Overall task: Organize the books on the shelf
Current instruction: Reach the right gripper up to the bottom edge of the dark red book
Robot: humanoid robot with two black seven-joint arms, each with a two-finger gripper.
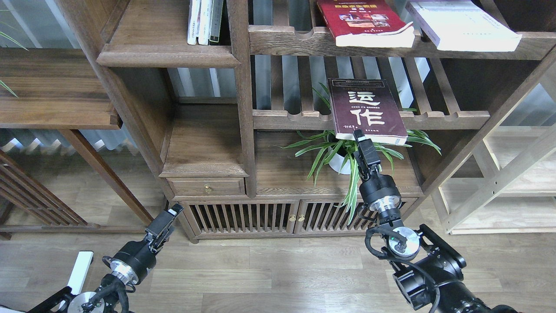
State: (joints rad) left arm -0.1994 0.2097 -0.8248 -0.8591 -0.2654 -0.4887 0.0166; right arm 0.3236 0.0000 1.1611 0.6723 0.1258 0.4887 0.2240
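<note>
A tall dark-brown bookcase (243, 108) is standing on a pale wood-plank floor (269, 269), with a light-wood rack (512, 182) showing at the far right.

At the lower left, the left gripper (167, 217) is hanging low in front of the floor, well apart from every book; it is seen dark and end-on, so whether its fingers are spread or pressed together cannot be told.

Up and to the left, the shelf (167, 54), a solid board with a rounded moulded front edge, is carrying a few thin pale-spined books (204, 21) standing upright at its right end.

Right of the centre post, on the lower slatted shelf (295, 117), the maroon book (365, 111) is lying flat, cover up, its long axis running front to back and its near end sticking out past the scalloped rail over a green potted plant (347, 152). The right gripper (357, 135) is reaching up to the book's near bottom edge, its tip sitting at or just under that edge; the fingers cannot be told apart, so whether they are pinching the book is unclear.

On the upper slatted shelf (286, 41), the red book (362, 21) is lying flat, its long axis also running front to back, with the page edge facing out. Just beside it to the right, the white-lavender book (464, 24) is lying flat and angled, its near corner pointing toward the right.
</note>
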